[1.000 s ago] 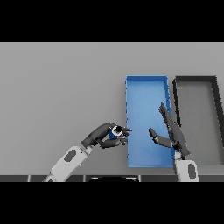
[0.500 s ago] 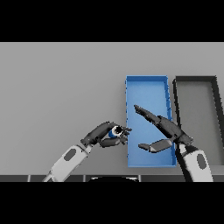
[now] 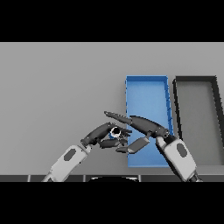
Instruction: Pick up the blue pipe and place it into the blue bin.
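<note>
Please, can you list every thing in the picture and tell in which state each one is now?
blue pipe: held in the left hand, just left of the blue bin, not yet inside.
left hand: fingers curled round the pipe.
right hand: open, fingers straight, reaching toward the pipe.
blue bin: on the table, nothing seen inside.
black bin: right of the blue bin, nothing seen inside.

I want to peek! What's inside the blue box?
The blue bin shows only its bare blue floor. The right hand covers part of its lower half, so that part stays hidden. The blue pipe is outside, in the left hand.
</note>
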`<action>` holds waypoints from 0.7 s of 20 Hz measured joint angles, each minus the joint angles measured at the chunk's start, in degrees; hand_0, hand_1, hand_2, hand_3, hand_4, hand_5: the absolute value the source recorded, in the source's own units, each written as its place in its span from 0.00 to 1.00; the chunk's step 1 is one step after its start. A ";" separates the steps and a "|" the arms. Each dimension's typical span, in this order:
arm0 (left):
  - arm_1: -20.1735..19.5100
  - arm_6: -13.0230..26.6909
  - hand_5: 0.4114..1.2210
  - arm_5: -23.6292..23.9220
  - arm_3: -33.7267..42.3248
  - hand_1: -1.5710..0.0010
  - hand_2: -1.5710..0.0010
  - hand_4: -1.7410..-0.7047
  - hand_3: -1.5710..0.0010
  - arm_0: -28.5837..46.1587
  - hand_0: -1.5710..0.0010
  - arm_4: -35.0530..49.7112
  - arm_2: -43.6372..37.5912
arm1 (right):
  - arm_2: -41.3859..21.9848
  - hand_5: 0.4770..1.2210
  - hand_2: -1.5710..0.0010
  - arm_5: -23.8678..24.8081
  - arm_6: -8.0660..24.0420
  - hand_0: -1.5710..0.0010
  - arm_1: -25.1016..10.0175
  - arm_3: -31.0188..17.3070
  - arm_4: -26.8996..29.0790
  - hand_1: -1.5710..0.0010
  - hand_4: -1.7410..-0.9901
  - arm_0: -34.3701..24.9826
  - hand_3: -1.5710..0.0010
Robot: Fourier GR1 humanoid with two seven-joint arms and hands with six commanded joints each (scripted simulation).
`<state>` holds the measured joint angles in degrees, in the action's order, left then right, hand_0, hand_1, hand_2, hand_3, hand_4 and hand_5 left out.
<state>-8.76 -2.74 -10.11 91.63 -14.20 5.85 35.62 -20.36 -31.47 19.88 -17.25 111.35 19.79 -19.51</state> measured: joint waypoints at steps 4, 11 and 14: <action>-1.26 -0.24 1.00 0.12 0.80 0.00 0.00 0.00 0.02 -0.51 0.00 -1.08 -0.44 | -1.44 0.04 0.98 -0.20 1.19 1.00 3.04 -3.12 -0.14 0.99 0.69 -4.38 1.00; -2.98 8.11 1.00 -1.38 1.50 0.44 0.45 0.16 0.50 -1.02 0.40 -5.06 0.72 | -3.47 0.17 0.34 -2.67 1.69 0.35 6.88 -8.87 1.10 0.36 0.28 -11.04 0.45; -0.60 5.16 1.00 -0.31 0.32 0.23 0.29 0.08 0.26 -0.29 0.21 -4.97 -0.10 | -4.46 0.47 0.17 -2.74 3.17 0.18 6.94 -9.03 6.82 0.18 0.33 -11.11 0.25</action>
<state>-9.36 2.42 -10.41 91.95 -14.49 0.88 35.51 -24.81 -34.21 23.05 -10.31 102.32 26.60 -30.62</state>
